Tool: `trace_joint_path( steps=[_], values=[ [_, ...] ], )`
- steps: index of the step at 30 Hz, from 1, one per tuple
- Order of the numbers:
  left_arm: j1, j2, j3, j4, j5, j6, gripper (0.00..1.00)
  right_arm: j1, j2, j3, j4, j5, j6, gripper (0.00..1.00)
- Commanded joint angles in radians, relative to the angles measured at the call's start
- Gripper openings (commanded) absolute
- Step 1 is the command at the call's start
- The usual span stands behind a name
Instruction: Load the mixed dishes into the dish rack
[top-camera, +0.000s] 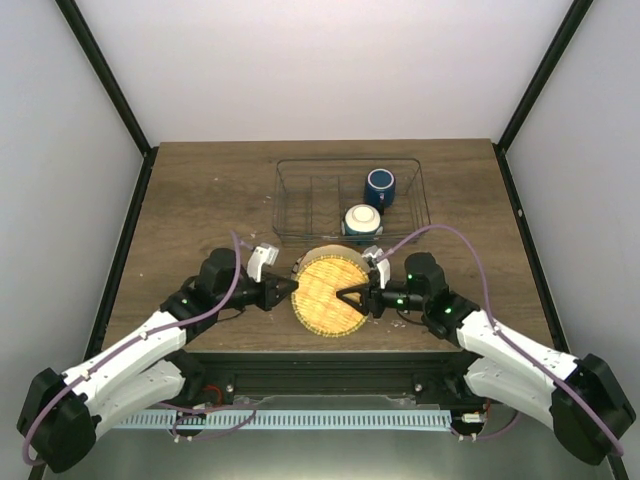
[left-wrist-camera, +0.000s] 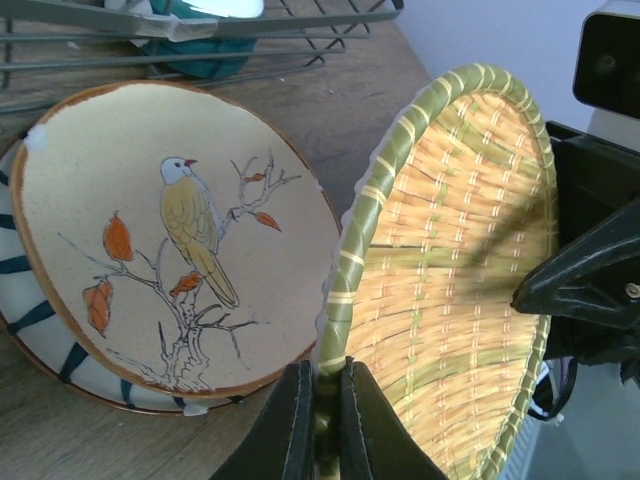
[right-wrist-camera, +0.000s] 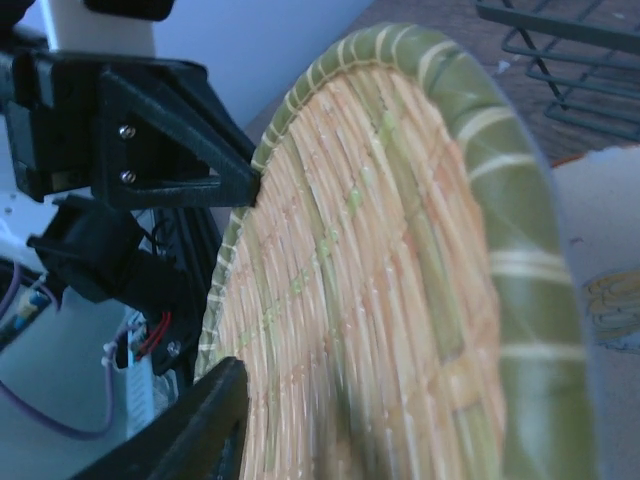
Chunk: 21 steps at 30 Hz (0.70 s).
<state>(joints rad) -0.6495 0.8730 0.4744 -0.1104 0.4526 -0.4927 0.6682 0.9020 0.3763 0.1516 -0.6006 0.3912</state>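
The yellow-orange woven plate (top-camera: 328, 293) stands on edge, tilted, between my two grippers just in front of the dish rack (top-camera: 300, 185). My left gripper (left-wrist-camera: 326, 385) is shut on its green rim (left-wrist-camera: 372, 200). My right gripper (top-camera: 347, 294) reaches over the plate's inner face. One finger (right-wrist-camera: 195, 425) lies beside the weave (right-wrist-camera: 380, 300) and the other is hidden behind the plate. The cream plate (left-wrist-camera: 170, 240), with a bird and orange leaves drawn on it, lies flat behind the woven plate. The cream-white bowl (top-camera: 361, 220) and the dark blue mug (top-camera: 380, 186) sit inside the rack.
The cream plate rests on a white dish with dark blue stripes (left-wrist-camera: 25, 325). The rack's wire wall (left-wrist-camera: 200, 45) is right behind both plates. Black frame posts (top-camera: 110, 90) flank the wooden table (top-camera: 200, 200).
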Motion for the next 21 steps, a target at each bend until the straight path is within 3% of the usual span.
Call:
trace_joint_path(
  steps=[1, 9, 12, 14, 16, 19, 21],
  values=[
    [0.001, 0.008, -0.001, 0.091, -0.003, -0.014, 0.00, 0.018, 0.033, 0.024, 0.080, -0.143, -0.014, 0.38],
    [0.002, -0.003, -0.002, 0.072, -0.027, -0.006, 0.00, 0.018, 0.069, 0.071, 0.027, -0.119, -0.036, 0.06],
    [0.004, -0.014, -0.001, 0.061, -0.038, -0.008, 0.02, 0.019, 0.062, 0.109, -0.060, -0.070, -0.065, 0.01],
    [0.006, -0.021, 0.003, 0.048, -0.043, -0.008, 0.14, 0.018, 0.060, 0.137, -0.117, -0.028, -0.087, 0.01],
    [0.006, -0.024, 0.013, 0.022, -0.045, 0.000, 0.35, 0.019, 0.062, 0.169, -0.160, 0.015, -0.110, 0.01],
    [0.005, -0.027, 0.035, -0.040, -0.077, 0.015, 0.92, 0.018, 0.073, 0.235, -0.232, 0.109, -0.154, 0.01],
    [0.005, -0.028, 0.049, -0.087, -0.113, 0.027, 1.00, 0.018, 0.089, 0.295, -0.274, 0.180, -0.190, 0.01]
  ],
)
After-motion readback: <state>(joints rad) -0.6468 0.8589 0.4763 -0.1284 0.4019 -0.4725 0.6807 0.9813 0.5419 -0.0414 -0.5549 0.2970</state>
